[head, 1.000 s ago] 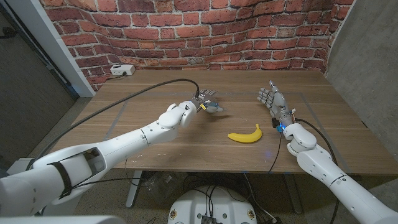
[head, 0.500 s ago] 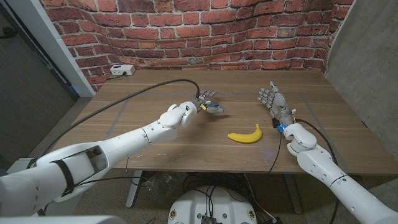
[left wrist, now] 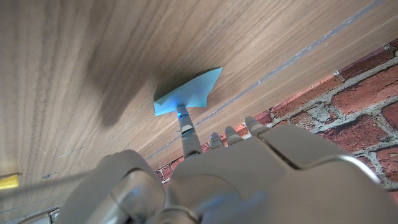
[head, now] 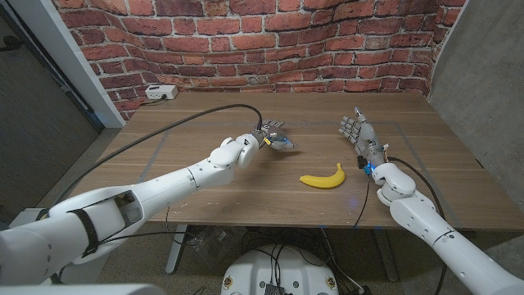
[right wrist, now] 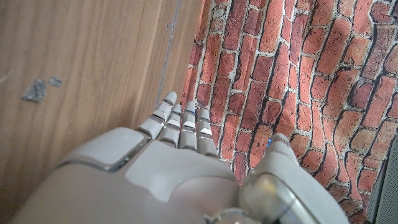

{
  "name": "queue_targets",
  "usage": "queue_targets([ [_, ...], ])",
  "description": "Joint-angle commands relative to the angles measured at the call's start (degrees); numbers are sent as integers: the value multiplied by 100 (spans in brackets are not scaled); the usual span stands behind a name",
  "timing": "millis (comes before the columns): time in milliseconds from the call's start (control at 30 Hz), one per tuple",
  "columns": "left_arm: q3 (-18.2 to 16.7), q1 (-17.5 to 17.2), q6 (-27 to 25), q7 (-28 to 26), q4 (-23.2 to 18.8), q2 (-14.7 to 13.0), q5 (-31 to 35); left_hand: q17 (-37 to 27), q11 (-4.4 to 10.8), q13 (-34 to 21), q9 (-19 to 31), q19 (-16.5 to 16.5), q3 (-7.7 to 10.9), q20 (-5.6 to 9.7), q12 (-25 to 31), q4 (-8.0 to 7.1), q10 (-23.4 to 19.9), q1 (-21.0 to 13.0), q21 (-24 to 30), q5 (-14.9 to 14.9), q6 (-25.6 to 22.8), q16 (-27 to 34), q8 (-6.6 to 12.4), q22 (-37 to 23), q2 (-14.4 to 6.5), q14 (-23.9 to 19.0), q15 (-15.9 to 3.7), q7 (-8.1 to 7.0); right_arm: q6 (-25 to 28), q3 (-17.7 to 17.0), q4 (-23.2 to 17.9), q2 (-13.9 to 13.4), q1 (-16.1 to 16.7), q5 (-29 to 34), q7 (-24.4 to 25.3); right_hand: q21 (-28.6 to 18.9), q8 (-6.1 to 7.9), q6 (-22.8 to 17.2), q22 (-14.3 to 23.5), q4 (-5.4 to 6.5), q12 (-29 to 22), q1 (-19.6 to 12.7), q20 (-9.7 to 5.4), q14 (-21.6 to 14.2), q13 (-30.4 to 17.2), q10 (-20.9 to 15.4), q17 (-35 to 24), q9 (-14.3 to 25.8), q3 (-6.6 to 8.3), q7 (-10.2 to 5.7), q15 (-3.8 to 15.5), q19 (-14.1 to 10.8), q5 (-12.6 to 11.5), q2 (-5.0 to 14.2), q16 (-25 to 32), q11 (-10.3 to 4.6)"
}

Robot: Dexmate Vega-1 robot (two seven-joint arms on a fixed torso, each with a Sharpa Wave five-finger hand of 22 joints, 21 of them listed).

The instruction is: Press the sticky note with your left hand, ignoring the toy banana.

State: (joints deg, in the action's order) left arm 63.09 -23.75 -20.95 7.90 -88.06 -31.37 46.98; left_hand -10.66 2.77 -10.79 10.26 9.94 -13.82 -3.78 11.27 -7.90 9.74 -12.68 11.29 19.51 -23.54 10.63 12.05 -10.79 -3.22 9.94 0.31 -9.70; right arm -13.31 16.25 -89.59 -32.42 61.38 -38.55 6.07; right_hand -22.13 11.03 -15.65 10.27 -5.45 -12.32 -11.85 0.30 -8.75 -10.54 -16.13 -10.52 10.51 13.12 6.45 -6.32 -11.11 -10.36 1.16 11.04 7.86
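- The left hand (head: pixel 274 137) reaches out over the middle of the wooden table (head: pixel 212 192). The blue sticky note (left wrist: pixel 188 96) clings to its extended fingertip, above the wood.
- In the left wrist view one finger (left wrist: pixel 186 127) stretches forward with its tip on the near edge of the note. The other fingers stay bunched back beside it, so the hand is pointing rather than spread, and it holds nothing.
- From that hand the note is straight ahead, along the line of the extended finger. Its far corner points away from the fingertip, so the paper runs roughly on the finger's own axis.
- I judge the press to be still short of the table. What remains is a move down to the wood, not a sideways reach.
- The toy banana (head: pixel 322 177) lies well apart from the left hand, off to its right and nearer the robot, closer to the right hand (head: pixel 358 131). It is outside the line of the press.
- The right hand stands upright with its fingers extended close together and holds nothing. It is much farther from the note than the left hand is.
- One risk I see: a tip pressing only the edge may slide the paper instead of pinning it.
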Motion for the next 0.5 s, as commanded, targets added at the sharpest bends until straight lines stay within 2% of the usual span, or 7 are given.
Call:
queue_targets([
  [33,71,29,-104,44,27,-42,-28,-13,17,-18,23,1326,-46,16,47,14,949,-16,45,32,-74,36,19,-22,10,1382,-28,-4,7,26,35,26,-21,-8,1,2,17,-1,12,-10,-9,11,20,-59,-13,-49,-34,29,-4,-24,13,-37,8,30,-10,10],
  [500,30,29,-325,83,-114,-175,84,-12,16,-18,24,1328,-54,16,51,20,953,-32,51,39,-66,31,3,-21,-14,1384,-25,-14,50,56,19,26,-42,8,23,18,17,-2,13,-12,-9,17,25,-63,-14,-53,-35,29,-7,-24,6,-44,8,32,-10,7],
])
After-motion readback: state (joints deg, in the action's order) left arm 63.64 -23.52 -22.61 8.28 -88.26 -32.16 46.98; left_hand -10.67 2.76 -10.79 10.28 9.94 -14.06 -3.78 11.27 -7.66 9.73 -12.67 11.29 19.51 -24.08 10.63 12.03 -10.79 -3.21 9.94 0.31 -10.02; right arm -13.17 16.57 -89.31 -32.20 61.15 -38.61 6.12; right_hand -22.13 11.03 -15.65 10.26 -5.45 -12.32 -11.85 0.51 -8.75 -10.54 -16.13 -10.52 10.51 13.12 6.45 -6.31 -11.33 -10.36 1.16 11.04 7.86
